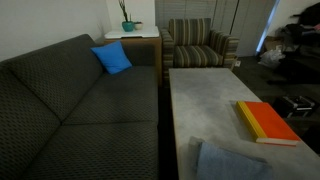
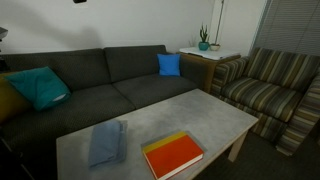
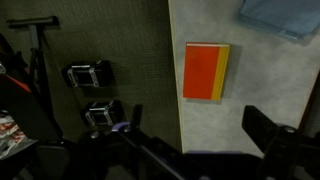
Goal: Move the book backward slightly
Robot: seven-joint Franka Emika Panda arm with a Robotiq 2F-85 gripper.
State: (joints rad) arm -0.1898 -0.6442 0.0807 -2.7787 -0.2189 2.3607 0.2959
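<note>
Orange-red book flat on the pale tabletop; fingers spread wide, holding nothing.
In the wrist view the 2 dark fingers stand far apart at the lower edge, clear of the book. In both exterior views the book lies near 1 end of the tabletop, its yellow spine edge turned toward the dark sofa, close to a folded grey-blue cloth but apart from it. A blue pillow sits on the sofa.
</note>
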